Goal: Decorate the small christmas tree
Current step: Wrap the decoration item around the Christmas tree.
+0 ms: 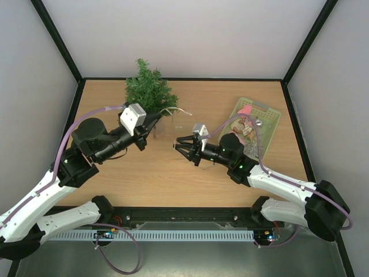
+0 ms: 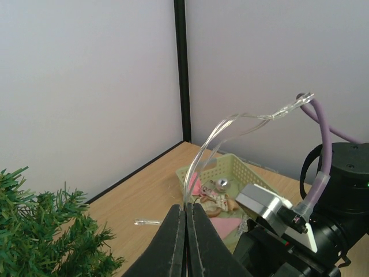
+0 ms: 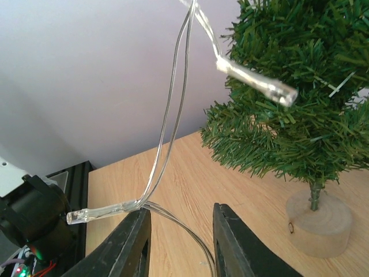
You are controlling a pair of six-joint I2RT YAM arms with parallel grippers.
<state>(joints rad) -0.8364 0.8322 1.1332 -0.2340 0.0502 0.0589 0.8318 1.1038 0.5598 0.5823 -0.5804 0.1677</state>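
The small christmas tree stands at the back left of the table on a round wooden base. A clear light string arcs up from my left gripper, whose jaws are shut on its wire beside the tree. In the right wrist view the string hangs down past the tree. One bulb lies against the left fingertip of my right gripper. Those jaws stand open with the wire running between them. A second bulb hangs in front of the branches.
A pale green basket at the back right holds a silver ball, a gingerbread figure and pink pieces. A clear bulb of the string hangs above the table near the tree. The two grippers are close together at mid-table.
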